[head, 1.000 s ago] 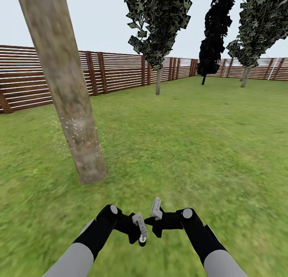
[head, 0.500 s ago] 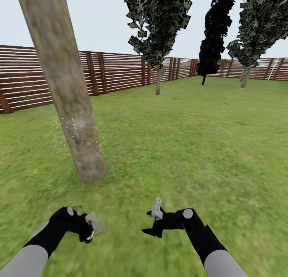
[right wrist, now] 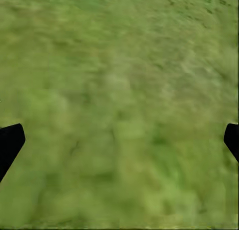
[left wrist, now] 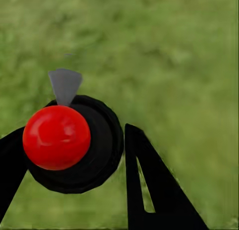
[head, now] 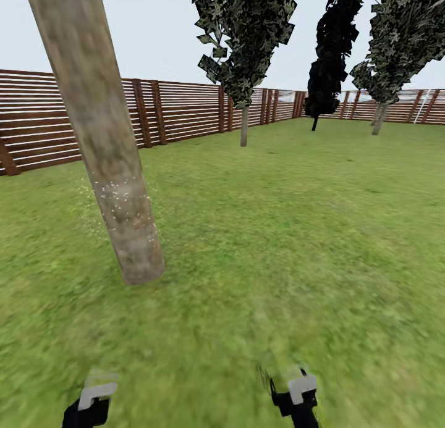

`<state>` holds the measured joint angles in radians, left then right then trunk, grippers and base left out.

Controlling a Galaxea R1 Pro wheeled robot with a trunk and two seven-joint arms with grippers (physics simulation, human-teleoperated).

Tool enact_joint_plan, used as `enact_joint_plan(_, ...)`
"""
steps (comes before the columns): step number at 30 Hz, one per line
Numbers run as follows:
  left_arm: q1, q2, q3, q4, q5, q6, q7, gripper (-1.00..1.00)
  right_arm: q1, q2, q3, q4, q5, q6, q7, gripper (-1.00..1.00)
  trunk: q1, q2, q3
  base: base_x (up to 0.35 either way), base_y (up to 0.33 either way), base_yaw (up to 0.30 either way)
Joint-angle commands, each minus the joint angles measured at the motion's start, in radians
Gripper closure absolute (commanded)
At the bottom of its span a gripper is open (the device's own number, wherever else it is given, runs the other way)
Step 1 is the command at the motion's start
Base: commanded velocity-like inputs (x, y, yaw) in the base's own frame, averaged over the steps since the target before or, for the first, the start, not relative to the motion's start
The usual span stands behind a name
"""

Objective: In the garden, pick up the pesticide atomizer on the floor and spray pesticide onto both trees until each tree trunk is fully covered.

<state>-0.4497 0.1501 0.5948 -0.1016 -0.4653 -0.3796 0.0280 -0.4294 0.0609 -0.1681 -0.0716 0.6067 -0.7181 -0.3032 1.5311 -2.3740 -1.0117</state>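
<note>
Atomizer (left wrist: 67,140): rigid, light, prob. smooth; red cap, black body; best held round body.
L gripper (left wrist: 74,155): clenched on atomizer.
R gripper (right wrist: 119,140): fingers spread, empty.
Trunk (head: 105,144): speckled low, upper part bare.

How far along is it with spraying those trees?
Pickup looks done: the left gripper holds the pesticide atomizer, red cap up. Spraying is partway: white speckles dot only a lower band of the near tree trunk. The rest of that trunk and a second tree are left. The right gripper is open over grass.
</note>
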Motion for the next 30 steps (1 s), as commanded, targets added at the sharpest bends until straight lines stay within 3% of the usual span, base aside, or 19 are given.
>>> enact_joint_plan(1,0.031,-0.002,-0.002,0.003,0.029,-0.033,0.010,1.00,0.033,-0.001,0.002,0.006,0.000,-0.053,-0.030,-1.00,0.000,0.000,0.000,0.000,0.000,0.000)
enact_joint_plan(3,0.057,-0.003,-0.001,0.007,0.078,-0.082,0.014,1.00,0.059,0.000,0.002,0.011,-0.009,-0.085,-0.043,-1.00,0.000,0.000,0.000,0.000,0.000,0.000)
enact_joint_plan(5,0.066,-0.006,-0.003,0.030,0.097,-0.097,0.015,1.00,0.069,0.000,0.003,0.036,-0.012,-0.093,-0.045,-1.00,0.000,0.000,0.000,0.000,0.000,0.000)
enact_joint_plan(23,0.071,-0.008,-0.005,0.040,0.094,-0.108,0.013,1.00,0.073,0.000,0.004,0.047,-0.012,-0.093,-0.042,-1.00,0.000,0.000,0.000,0.000,0.000,0.000)
enact_joint_plan(30,0.080,-0.012,-0.018,0.035,0.078,-0.107,0.004,1.00,0.073,0.000,0.004,0.047,-0.012,-0.093,-0.042,-1.00,0.000,0.000,0.000,0.000,0.000,0.000)
